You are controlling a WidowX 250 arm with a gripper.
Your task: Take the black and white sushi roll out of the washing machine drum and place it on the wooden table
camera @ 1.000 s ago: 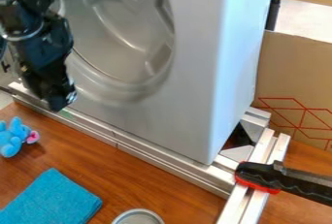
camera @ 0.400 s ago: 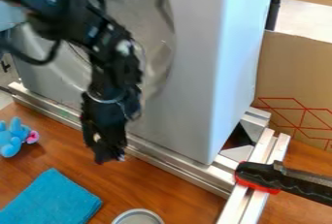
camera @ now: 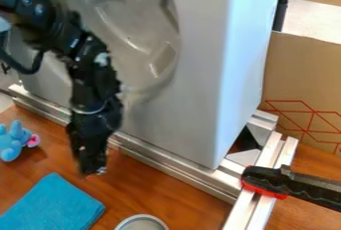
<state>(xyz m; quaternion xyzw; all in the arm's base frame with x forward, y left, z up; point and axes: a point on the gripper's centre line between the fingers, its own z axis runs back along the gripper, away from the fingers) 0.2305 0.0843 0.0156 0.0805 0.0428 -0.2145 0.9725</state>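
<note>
My gripper (camera: 92,170) hangs above the wooden tabletop (camera: 160,189), nearest the folded blue cloth (camera: 53,205); I cannot tell its opening. The blue plush toy (camera: 12,142) lies left of it in view, the round grey-rimmed container (camera: 142,222) at the bottom edge.

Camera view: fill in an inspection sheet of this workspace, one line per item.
Surface: brown wood-grain tabletop, silvery metal rails across it
Things at hand: folded blue cloth; blue-and-pink soft toy; round grey object cut off by the bottom edge
Clutter: black-and-red clamp at the rails' right end
Gripper: black gripper above the tabletop, near the cloth
Cables: black cable looped beside the arm
Surroundings: grey molded panel; brown cardboard with red lines
</note>
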